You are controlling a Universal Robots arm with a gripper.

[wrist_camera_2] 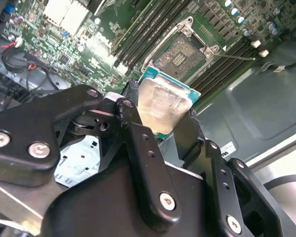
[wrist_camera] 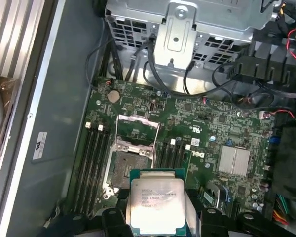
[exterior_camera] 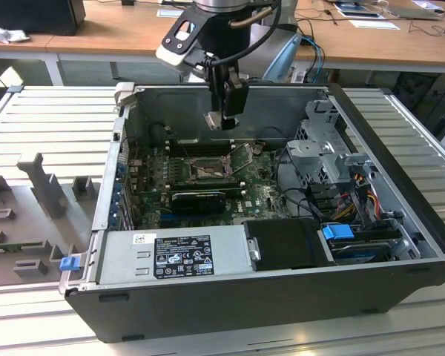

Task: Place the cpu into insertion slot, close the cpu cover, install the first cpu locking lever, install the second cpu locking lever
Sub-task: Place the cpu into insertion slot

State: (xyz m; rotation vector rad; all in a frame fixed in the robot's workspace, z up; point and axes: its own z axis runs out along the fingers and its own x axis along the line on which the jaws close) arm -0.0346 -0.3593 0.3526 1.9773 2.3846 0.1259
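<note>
My claw (exterior_camera: pixel 221 119), upper centre of the exterior view, grips the cpu (wrist_camera: pixel 157 205) by its edges above the bare insertion slot (wrist_camera: pixel 129 167); I judge it needs levelling and squaring to that slot.

A ribbed silvery metal surface (exterior_camera: pixel 59 119) spans the foreground; behind it runs a long wooden desk (exterior_camera: pixel 119 30) with scattered papers (exterior_camera: pixel 374 24) and a dark box (exterior_camera: pixel 37 15).
</note>
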